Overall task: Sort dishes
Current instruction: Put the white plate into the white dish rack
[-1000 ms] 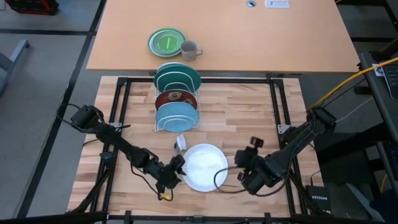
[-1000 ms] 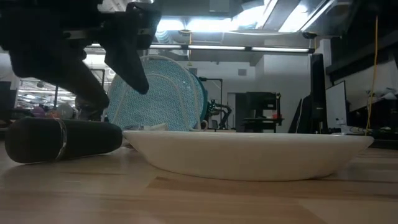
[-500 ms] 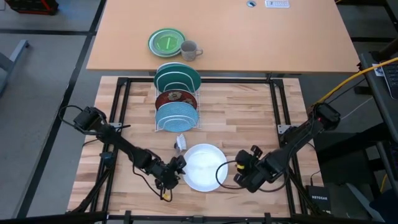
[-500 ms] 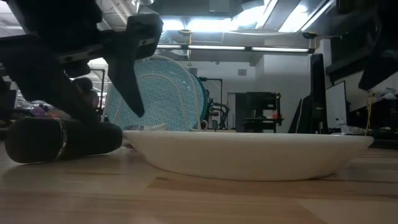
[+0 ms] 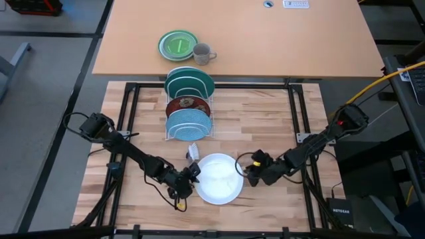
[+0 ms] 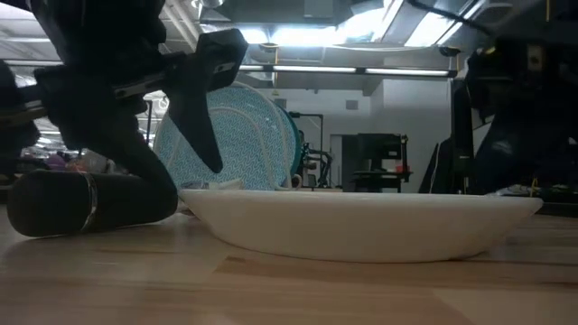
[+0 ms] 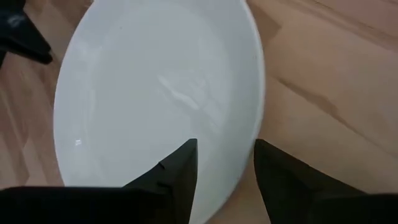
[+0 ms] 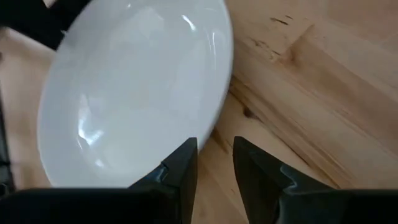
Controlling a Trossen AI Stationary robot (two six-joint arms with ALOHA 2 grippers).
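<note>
The white plate (image 5: 219, 178) lies flat on the wooden table, resting on its base (image 6: 361, 248). My left gripper (image 5: 193, 174) is open at the plate's left rim; in the left wrist view one finger (image 7: 180, 167) stands over the plate's inside and the other (image 7: 277, 174) outside it. My right gripper (image 5: 250, 171) is open at the right rim, which runs between its fingers (image 8: 214, 134) in its wrist view. The teal plate (image 5: 190, 81), dark red plate (image 5: 188, 104) and light blue plate (image 5: 189, 123) stand on edge in a wire rack.
The wire rack (image 5: 168, 136) stands on the far side of the white plate. A small pale object (image 5: 193, 152) lies between them. A dark cylinder (image 6: 90, 203) lies by the plate's left. A green plate (image 5: 177, 44) and grey mug (image 5: 202, 53) sit on the far tabletop.
My right gripper has come down beside the white plate and now straddles its right rim. My left gripper has stayed at the left rim and come down slightly. The plate has stayed in place.
</note>
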